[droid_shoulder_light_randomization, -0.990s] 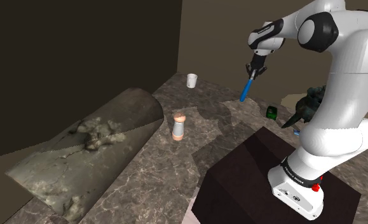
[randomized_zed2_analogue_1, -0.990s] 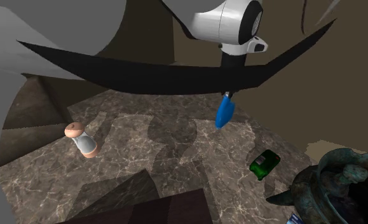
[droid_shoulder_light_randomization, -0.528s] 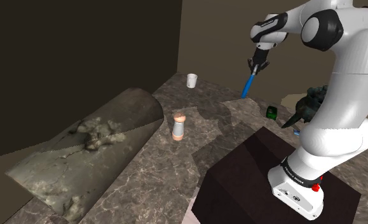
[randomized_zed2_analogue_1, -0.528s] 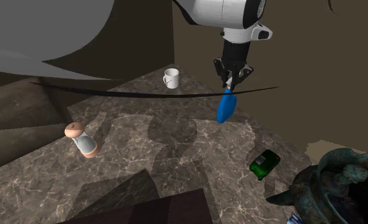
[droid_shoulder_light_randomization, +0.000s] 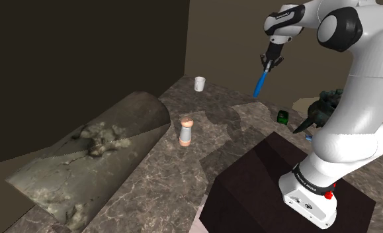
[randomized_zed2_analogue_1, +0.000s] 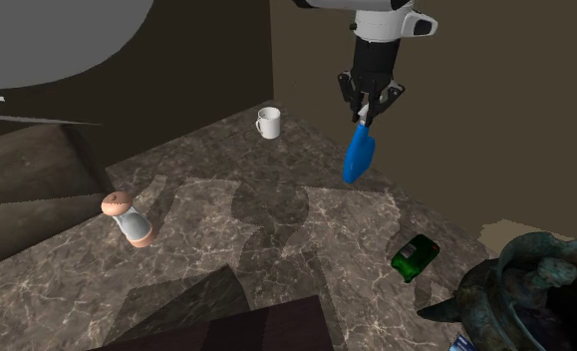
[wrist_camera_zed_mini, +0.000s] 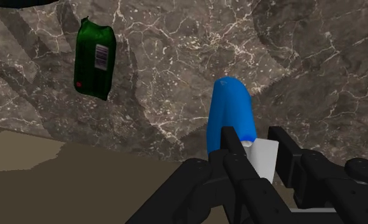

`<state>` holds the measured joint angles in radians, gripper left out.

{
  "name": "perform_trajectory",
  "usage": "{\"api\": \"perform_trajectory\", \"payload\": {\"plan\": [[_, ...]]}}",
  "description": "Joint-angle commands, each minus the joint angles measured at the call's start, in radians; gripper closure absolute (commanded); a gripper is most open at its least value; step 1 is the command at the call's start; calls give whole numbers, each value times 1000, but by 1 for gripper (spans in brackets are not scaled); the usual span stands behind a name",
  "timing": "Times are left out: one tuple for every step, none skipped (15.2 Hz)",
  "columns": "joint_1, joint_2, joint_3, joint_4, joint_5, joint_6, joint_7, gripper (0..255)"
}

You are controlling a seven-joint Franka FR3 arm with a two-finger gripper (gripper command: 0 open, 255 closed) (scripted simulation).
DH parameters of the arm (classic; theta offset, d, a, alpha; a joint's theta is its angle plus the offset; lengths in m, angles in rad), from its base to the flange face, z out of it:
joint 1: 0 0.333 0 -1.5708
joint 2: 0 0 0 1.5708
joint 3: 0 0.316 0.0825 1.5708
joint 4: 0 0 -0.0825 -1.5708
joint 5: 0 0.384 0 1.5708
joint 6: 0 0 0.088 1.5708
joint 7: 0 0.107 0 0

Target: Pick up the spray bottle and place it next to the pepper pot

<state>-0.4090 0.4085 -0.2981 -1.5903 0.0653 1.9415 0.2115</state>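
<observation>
The blue spray bottle (droid_shoulder_light_randomization: 260,83) (randomized_zed2_analogue_1: 358,157) (wrist_camera_zed_mini: 231,113) hangs in the air above the marble counter, held by its white top. My black gripper (droid_shoulder_light_randomization: 269,65) (randomized_zed2_analogue_1: 367,112) (wrist_camera_zed_mini: 259,151) is shut on that top, with the blue body pointing down and away from the fingers. The pepper pot (droid_shoulder_light_randomization: 186,131) (randomized_zed2_analogue_1: 128,218), grey-bodied with a tan cap and base, stands on the counter far off toward the shoulder view's left of the bottle.
A white mug (droid_shoulder_light_randomization: 199,83) (randomized_zed2_analogue_1: 268,123) stands near the counter's back edge. A green bottle (droid_shoulder_light_randomization: 283,117) (randomized_zed2_analogue_1: 413,256) (wrist_camera_zed_mini: 95,58) lies on its side below the gripper. A dark teal ornate vessel (randomized_zed2_analogue_1: 520,289) sits by the stand (droid_shoulder_light_randomization: 276,192). A rough grey slab (droid_shoulder_light_randomization: 90,152) slopes at left.
The gripper has risen with the spray bottle in it, lifting the bottle higher above the counter. The arm link that crossed the second exterior view has moved out of it.
</observation>
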Motion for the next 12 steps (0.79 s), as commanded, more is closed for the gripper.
{"api": "perform_trajectory", "payload": {"plan": [[0,-8,-1,16,-2,-23,1,255],[0,-11,-2,25,-3,-35,1,255],[0,-14,-2,34,-4,-48,1,255],[0,-17,-3,44,-5,-60,2,255],[0,-19,-3,53,-6,-72,2,255],[0,-21,-4,64,-7,-84,2,255],[0,-24,-4,74,-8,-97,2,255],[0,-26,-4,85,-8,-109,2,255],[-1,-27,-5,96,-9,-122,2,255],[-1,-29,-5,107,-9,-135,2,255],[-2,-30,-6,118,-10,-148,2,255],[-2,-31,-6,131,-10,-161,1,255]]}}
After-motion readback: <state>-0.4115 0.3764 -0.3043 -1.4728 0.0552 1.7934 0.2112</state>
